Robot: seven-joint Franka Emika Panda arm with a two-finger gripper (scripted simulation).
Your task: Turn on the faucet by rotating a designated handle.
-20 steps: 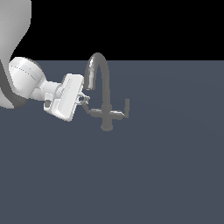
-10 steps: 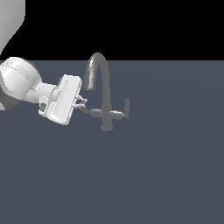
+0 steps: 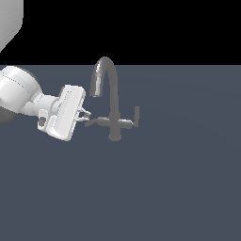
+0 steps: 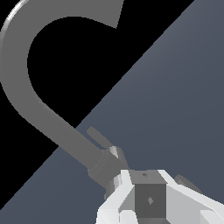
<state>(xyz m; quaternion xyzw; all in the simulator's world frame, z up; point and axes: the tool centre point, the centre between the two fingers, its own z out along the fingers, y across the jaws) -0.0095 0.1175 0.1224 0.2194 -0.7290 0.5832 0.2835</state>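
Handle lies horizontal, tip pointing at the gripper, whose short fingers meet it; grip width cannot be told.

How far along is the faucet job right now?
Done: the gripper has reached the handle's tip, on the side the faucet's spout curves toward. In hand: contact seems close, though a grip isn't clear. Left: at most the last bit of rotating the handle; it points sideways toward the gripper.

No text, label, brand, number or sign can be read in either view; the faucet, the gripper and the desk all show plain, unmarked surfaces.
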